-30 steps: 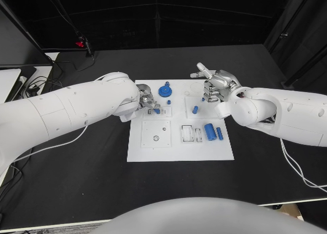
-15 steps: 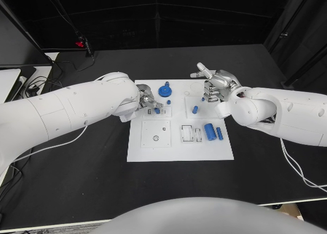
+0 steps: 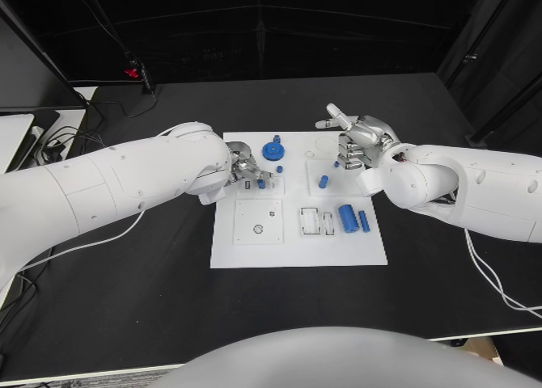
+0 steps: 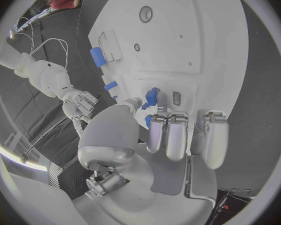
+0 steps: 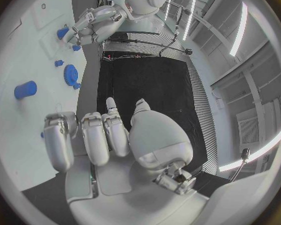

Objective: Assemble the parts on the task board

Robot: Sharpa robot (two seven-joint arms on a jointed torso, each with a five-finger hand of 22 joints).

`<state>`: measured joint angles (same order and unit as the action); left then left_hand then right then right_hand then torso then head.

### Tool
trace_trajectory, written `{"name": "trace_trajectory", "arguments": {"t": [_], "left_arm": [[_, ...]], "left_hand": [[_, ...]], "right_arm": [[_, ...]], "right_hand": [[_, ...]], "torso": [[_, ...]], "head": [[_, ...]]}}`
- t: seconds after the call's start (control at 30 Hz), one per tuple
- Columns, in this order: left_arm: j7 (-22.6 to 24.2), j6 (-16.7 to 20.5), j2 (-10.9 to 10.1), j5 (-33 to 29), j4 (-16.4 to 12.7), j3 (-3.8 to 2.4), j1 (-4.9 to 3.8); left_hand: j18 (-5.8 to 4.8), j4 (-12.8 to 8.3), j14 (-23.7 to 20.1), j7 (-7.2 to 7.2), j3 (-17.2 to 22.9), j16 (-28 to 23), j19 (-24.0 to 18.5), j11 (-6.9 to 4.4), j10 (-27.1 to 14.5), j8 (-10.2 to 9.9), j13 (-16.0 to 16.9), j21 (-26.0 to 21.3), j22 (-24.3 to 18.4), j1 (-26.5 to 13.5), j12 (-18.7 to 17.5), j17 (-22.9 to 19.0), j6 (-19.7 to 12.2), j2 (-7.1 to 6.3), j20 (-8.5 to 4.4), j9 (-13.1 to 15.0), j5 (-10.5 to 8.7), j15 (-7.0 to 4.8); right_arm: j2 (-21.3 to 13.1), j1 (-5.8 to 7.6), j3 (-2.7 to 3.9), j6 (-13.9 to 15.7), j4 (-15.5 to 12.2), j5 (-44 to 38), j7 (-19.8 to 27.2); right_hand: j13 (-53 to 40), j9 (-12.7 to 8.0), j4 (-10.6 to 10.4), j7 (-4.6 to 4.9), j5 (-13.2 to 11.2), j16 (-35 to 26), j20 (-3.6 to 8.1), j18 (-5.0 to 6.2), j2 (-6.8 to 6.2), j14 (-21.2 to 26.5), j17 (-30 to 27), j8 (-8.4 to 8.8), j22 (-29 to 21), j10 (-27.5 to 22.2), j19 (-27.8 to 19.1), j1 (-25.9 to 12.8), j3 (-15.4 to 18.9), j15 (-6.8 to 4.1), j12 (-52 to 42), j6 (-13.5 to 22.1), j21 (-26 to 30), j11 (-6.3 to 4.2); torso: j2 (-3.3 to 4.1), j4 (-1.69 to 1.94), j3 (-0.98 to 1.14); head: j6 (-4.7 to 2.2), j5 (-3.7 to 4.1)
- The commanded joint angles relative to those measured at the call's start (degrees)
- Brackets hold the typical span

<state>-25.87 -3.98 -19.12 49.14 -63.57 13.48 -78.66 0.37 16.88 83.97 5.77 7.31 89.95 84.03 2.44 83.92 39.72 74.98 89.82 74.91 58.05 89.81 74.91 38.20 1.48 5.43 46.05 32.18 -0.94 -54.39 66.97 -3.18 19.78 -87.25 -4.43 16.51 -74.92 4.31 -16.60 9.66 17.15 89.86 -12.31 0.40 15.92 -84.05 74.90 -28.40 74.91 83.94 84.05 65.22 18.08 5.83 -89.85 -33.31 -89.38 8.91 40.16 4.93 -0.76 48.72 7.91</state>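
Over the white task board, the left robot hand pinched a small blue peg at the board's left edge; the right robot hand hovered opposite with loosely spread, unladen fingers.

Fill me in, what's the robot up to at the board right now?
It's mid-assembly on the white task board. The left hand is down at the board's left side, fingers at a small blue peg by a slot; whether it actually grips the peg is hard to tell. The right hand hovers over the board's far right corner, fingers apart, holding nothing. A blue gear, a blue cylinder and a few smaller blue parts sit on the board.
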Motion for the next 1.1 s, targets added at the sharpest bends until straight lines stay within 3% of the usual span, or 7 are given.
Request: {"name": "trace_trajectory", "arguments": {"t": [0.03, 0.4, 1.1], "left_arm": [[-0.56, -0.06, -0.16, -0.26, -0.24, 0.06, 0.08], [-1.17, 1.85, -0.70, -0.25, -0.53, 0.06, 0.08], [0.51, 0.99, -0.42, -0.26, -0.02, 0.06, 0.08]], "left_hand": [[-0.37, 0.00, 6.03, -0.28, -0.37, 0.05, 5.97, -0.42, 6.08, 0.29, 15.02, 0.18, 15.09, -0.58, 0.19, 15.09, 0.14, 0.02, 0.34, 0.26, 0.12, 0.02], [-0.37, -0.03, 6.03, -0.37, -1.89, 0.05, 5.97, -0.52, 6.08, 1.52, 15.02, 0.18, 15.09, -2.28, 0.19, 15.09, -0.79, 0.15, 0.25, 1.55, -1.51, -0.04], [-0.37, -0.16, 6.03, -0.38, -1.22, 0.05, 5.97, -0.52, 6.08, 0.98, 15.02, 0.18, 15.09, -0.54, 0.19, 15.09, -1.74, 1.34, 0.20, 1.20, -0.46, -0.10]], "right_arm": [[0.02, 0.07, 0.03, -0.51, -0.05, 0.06, 0.47], [0.07, 0.05, 0.03, -0.55, 0.02, 0.06, 0.38], [0.14, -0.02, 0.03, -0.43, 0.09, 0.05, 0.34]], "right_hand": [[-15.08, -0.08, -0.12, 3.54, 0.33, 0.14, 0.31, -0.02, 0.41, -5.95, 15.10, -0.39, 14.52, 6.06, 4.80, 0.08, -0.28, -0.11, -0.15, 0.44, 0.28, 0.11], [-15.08, -0.08, -0.12, 3.54, 0.33, 0.14, 0.31, -0.02, 0.41, -5.95, 15.10, -0.39, 14.52, 6.06, 4.80, 0.08, -0.28, -0.11, -0.15, 0.44, 0.28, 0.11], [-15.08, -0.08, -0.11, 3.55, 0.35, 0.14, 0.31, 0.00, 0.46, -5.95, 15.10, -0.42, 14.49, 6.06, 4.75, 0.10, -0.33, -0.11, -0.15, 0.46, 0.32, 0.11]], "torso": [[0.01, 0.01, -0.02], [-0.01, 0.02, -0.02], [-0.02, -0.01, 0.01]], "head": [[0.01, 0.05], [0.00, 0.09], [-0.04, 0.11]]}}
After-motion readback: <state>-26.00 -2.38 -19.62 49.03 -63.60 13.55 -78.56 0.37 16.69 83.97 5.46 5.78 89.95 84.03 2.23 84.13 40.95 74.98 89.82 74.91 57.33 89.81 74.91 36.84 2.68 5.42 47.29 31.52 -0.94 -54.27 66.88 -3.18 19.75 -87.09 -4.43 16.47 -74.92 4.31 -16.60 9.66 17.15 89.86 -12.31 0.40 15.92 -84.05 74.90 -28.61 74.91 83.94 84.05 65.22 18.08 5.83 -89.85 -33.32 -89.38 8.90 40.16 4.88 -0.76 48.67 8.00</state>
